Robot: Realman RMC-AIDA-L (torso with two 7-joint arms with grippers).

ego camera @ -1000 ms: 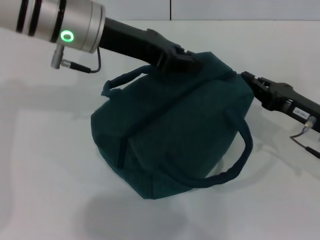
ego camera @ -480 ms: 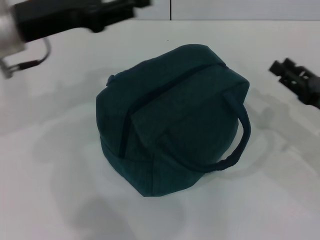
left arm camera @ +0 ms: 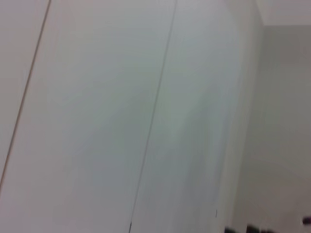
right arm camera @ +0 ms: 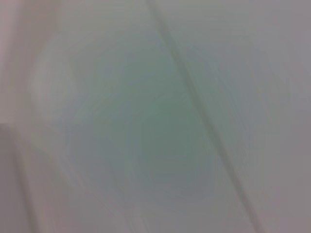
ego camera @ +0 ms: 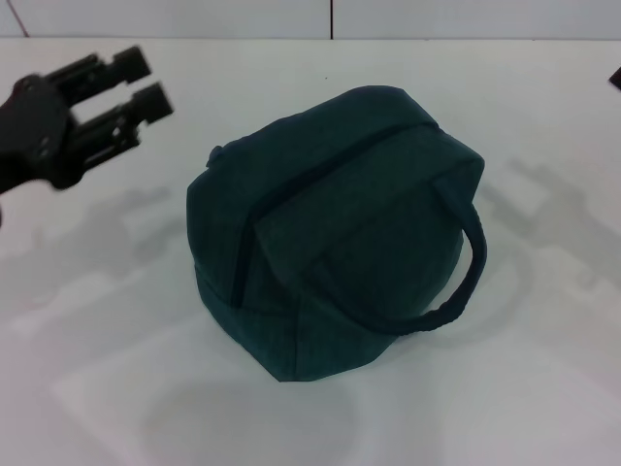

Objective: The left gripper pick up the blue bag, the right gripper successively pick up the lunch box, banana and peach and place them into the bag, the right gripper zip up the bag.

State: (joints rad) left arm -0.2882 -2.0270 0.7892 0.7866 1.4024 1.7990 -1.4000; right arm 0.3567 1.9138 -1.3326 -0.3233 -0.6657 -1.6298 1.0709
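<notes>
The blue bag (ego camera: 330, 233) sits closed on the white table (ego camera: 97, 369) in the head view, bulging, with one handle (ego camera: 466, 282) looped out to the right. My left gripper (ego camera: 146, 81) hovers up and to the left of the bag, apart from it, open and empty. Only a dark sliver of my right gripper (ego camera: 616, 76) shows at the right edge, well away from the bag. The lunch box, banana and peach are out of view. Both wrist views show only pale blank surfaces.
A dark zip line (ego camera: 291, 184) runs across the bag's top and down its left side. The table's far edge meets a pale wall (ego camera: 437, 17) at the back.
Both arms have pulled away from the bag: the left gripper let go of its top and swung left, and the right arm drew back almost out of view. The bag has settled.
</notes>
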